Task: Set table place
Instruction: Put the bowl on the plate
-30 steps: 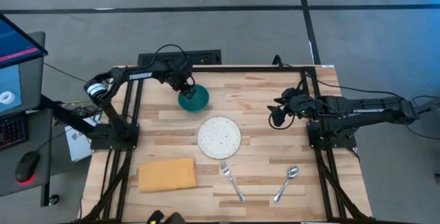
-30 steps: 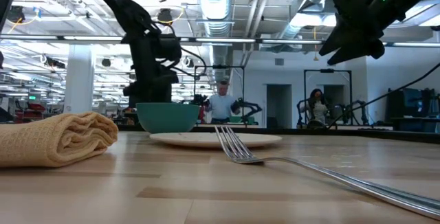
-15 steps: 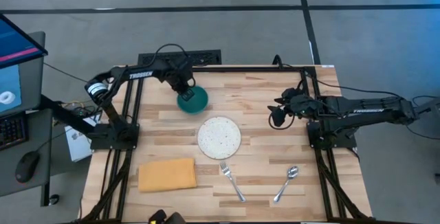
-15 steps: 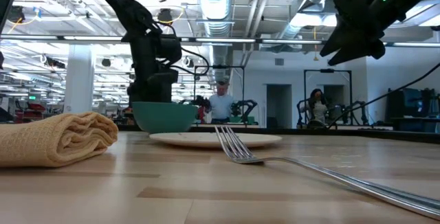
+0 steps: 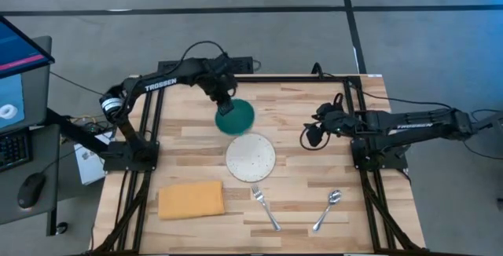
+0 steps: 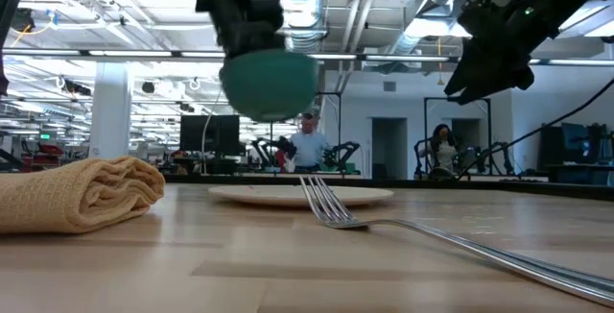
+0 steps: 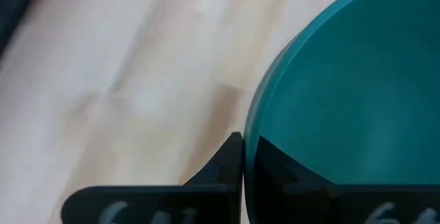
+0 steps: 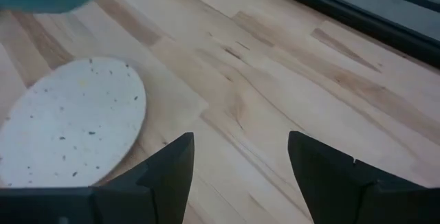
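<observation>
A teal bowl [image 5: 236, 118] hangs in the air over the pale wooden table place [image 5: 299, 99], just beyond a speckled white plate [image 5: 251, 157]. My left gripper [image 5: 225, 104] is shut on the bowl, which shows high above the tabletop in the low view [image 6: 269, 83]. My right gripper [image 5: 308, 137] hovers open to the right of the plate, with nothing between its fingers [image 8: 168, 169]. On the near part of the table lie a fork [image 5: 266, 206], a spoon [image 5: 327, 210] and a folded yellow-orange cloth [image 5: 191, 199]. My left gripper pinches the bowl's rim [image 7: 246, 157] on the side toward the table's far left, one finger outside the wall and one inside the hollow. The fingers come from above. The bowl is lifted clear of the table and hangs below them, somewhat tilted.
Black frame rails [image 5: 149, 122] run along both sides of the table, with the arm bases standing on them. Bare wood [image 5: 306, 173] lies between the plate and the right arm. A person [image 6: 309, 148] stands far back in the room.
My left gripper has taken the teal bowl up off the table and carried it toward the right and a little nearer, toward the plate. The bowl, which stood on the wood a second ago, now hangs clear and tilted. My right gripper has dipped slightly.
</observation>
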Available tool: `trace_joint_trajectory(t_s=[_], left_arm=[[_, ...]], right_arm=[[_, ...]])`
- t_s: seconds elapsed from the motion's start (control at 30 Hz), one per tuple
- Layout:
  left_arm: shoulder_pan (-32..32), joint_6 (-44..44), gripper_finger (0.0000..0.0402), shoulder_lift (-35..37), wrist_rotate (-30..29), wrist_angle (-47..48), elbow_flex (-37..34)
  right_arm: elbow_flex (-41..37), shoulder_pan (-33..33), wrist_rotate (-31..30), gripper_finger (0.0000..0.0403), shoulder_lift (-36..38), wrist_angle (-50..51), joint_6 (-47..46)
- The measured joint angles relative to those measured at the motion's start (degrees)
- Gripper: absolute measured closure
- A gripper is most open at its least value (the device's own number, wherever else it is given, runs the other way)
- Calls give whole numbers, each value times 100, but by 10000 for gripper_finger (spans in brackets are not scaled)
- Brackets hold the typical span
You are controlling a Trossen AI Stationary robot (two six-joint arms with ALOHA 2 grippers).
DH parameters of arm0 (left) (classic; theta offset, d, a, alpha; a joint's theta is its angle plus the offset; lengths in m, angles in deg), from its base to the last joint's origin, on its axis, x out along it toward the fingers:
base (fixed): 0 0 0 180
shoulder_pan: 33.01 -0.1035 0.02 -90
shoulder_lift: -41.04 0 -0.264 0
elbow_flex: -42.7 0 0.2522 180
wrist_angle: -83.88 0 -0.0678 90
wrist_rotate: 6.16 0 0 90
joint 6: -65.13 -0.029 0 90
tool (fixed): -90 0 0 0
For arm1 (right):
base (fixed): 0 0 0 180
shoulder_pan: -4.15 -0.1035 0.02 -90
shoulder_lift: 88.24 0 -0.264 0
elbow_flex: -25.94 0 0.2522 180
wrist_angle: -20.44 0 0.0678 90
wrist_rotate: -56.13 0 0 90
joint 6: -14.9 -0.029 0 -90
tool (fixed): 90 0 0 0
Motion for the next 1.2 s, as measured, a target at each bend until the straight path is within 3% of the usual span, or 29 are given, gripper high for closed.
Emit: trace_joint_trajectory(t_s=[0.23,0.47,0.73,1.2], left_arm=[[1131,123,401,-49,-129,-118,190],[1989,240,401,-331,-804,-506,188],[2002,254,401,-1025,-780,-645,188],[1875,278,401,-1303,-498,-744,148]], right_arm=[[0,0,2,143,-156,-184,0],[0,0,2,143,-156,-252,0],[-2,-4,11,143,-156,-251,0],[-4,-412,1,143,-156,-313,-5]])
